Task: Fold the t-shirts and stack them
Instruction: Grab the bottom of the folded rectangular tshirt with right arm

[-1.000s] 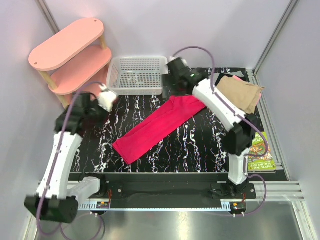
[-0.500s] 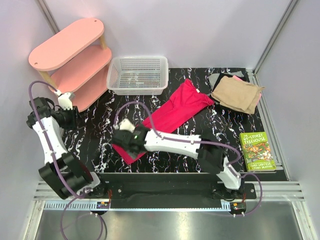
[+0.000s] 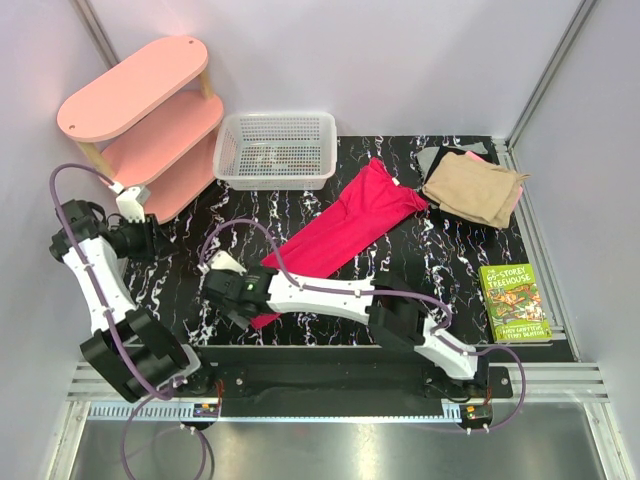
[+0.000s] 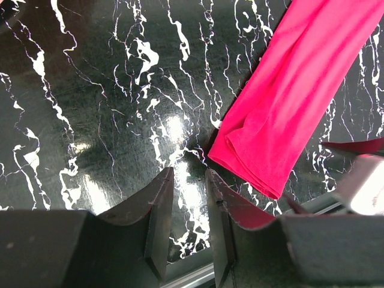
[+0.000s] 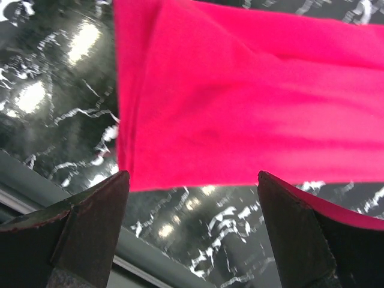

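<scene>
Crimson-pink cloth tee (image 3: 338, 232): long flat diagonal strip. Right gripper (image 5: 192, 177) gapes empty above its near end; left gripper (image 4: 188, 180) barely parted, empty.

Counted five t-shirts in all: one crimson-pink tee (image 3: 340, 235) lying loose, plus a pile of four folded ones, namely one tan tee (image 3: 475, 188), one black tee, one grey tee (image 3: 432, 160) and one pale pink tee (image 3: 472, 155). Also tallied one white mesh basket (image 3: 228, 150), one pink shelf (image 3: 130, 85) of three tiers, one book (image 3: 515, 300) and two robot arms, a left arm (image 3: 100, 280) and a right arm (image 3: 320, 293).
</scene>
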`<state>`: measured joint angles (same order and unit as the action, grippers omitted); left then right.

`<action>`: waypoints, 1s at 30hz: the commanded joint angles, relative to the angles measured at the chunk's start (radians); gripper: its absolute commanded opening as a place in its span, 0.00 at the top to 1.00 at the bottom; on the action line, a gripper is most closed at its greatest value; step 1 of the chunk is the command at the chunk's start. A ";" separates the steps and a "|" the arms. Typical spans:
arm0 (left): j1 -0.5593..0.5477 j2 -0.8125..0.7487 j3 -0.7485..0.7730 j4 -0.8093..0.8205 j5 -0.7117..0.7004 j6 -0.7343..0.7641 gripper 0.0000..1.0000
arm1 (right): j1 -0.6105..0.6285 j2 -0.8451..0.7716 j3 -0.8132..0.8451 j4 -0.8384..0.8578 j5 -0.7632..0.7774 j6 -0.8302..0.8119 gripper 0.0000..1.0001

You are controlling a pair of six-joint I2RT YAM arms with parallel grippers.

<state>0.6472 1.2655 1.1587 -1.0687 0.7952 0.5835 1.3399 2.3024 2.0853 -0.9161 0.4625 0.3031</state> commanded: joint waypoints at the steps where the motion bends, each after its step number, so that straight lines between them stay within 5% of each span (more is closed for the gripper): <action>1: 0.028 0.038 0.021 -0.002 0.061 0.032 0.69 | 0.001 0.069 0.091 0.057 -0.038 -0.051 0.05; 22: 0.108 0.141 0.027 -0.068 0.088 0.165 0.70 | -0.037 0.252 0.259 0.060 -0.122 -0.065 0.08; 30: 0.114 0.147 0.013 -0.070 0.081 0.191 0.71 | -0.084 0.249 0.214 0.062 -0.174 -0.044 0.30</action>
<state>0.7513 1.4097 1.1587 -1.1347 0.8330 0.7341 1.2812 2.5549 2.3203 -0.8581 0.3141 0.2459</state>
